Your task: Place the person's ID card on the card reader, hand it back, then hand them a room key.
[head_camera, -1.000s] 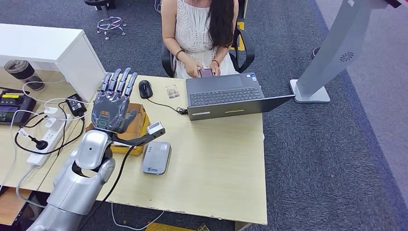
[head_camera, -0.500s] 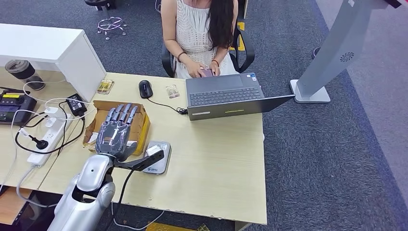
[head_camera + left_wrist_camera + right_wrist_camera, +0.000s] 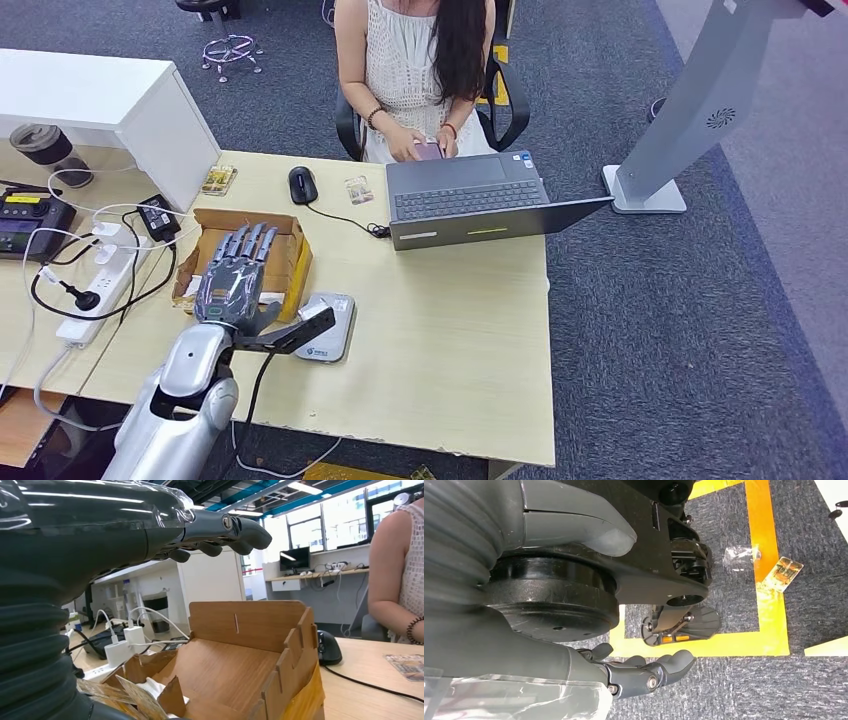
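Seemingly the coming move turns on the cardboard box (image 3: 255, 255) directly under the left hand (image 3: 235, 280). From the head view, that hand hovers flat above the box's near end, fingers (image 3: 248, 243) spread and stretched toward the person (image 3: 420, 70) across the worktop (image 3: 450, 320), nothing in its hold. The card reader (image 3: 328, 325), a grey slab with its long axis running away from the robot, lies touching or just beside the box on the hand's thumb side, partly hidden by the wrist's dark bracket. I cannot make out a card on it. A small card-like item (image 3: 358, 189) lies near the mouse (image 3: 302, 184), long axis pointing roughly toward the person, well apart from the fingers; whether it is the ID I cannot tell. The left hand is clearly the nearer one to everything on the worktop.

Through the left wrist view, the fingers (image 3: 240, 530) arch over the open box (image 3: 240, 650), slightly curled and apart, holding nothing. Loose papers or cards (image 3: 125, 692) lie in the box's near corner below the palm; a room key may be among them, judging by the task.

By the right wrist view, the right hand (image 3: 644, 672) hangs over carpet, fingers loosely curled, empty.
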Motion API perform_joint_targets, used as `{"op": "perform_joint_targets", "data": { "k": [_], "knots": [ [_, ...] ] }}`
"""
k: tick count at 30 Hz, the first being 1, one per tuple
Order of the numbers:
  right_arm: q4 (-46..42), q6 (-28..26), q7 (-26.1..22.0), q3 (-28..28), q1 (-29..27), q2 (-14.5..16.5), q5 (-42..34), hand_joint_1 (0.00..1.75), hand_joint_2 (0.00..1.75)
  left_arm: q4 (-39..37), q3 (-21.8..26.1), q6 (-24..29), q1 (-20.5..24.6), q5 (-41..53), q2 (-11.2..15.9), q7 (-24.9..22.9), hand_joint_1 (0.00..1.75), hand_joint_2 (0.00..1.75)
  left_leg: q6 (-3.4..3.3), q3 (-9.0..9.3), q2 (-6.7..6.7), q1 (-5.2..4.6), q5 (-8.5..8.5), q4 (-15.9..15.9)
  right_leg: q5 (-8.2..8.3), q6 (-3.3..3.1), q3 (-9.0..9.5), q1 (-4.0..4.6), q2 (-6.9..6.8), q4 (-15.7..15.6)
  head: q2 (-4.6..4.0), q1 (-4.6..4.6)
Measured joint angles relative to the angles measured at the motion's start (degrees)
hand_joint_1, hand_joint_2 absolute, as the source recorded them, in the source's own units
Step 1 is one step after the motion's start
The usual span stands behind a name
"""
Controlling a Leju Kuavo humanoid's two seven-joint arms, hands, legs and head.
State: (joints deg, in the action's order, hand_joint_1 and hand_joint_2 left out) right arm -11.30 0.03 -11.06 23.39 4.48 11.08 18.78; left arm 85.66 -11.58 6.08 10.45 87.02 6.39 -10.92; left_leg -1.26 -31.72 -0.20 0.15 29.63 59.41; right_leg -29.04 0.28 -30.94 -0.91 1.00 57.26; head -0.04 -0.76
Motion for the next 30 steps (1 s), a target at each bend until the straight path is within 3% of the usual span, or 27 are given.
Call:
{"op": "perform_joint_targets", "data": {
  "k": [30],
  "knots": [
    [0.0,0.1,0.2,0.1,0.0,0.1,1.1,0.0,1.75,-2.1,4.9,0.0,-0.1,1.1,0.0,-3.5,0.0,1.75,0.0,-0.01,-0.02,0.0,0.0,0.0,0.0,0.0,0.0,0.0,-0.03,0.0,0.0,0.0]
  ]
}}
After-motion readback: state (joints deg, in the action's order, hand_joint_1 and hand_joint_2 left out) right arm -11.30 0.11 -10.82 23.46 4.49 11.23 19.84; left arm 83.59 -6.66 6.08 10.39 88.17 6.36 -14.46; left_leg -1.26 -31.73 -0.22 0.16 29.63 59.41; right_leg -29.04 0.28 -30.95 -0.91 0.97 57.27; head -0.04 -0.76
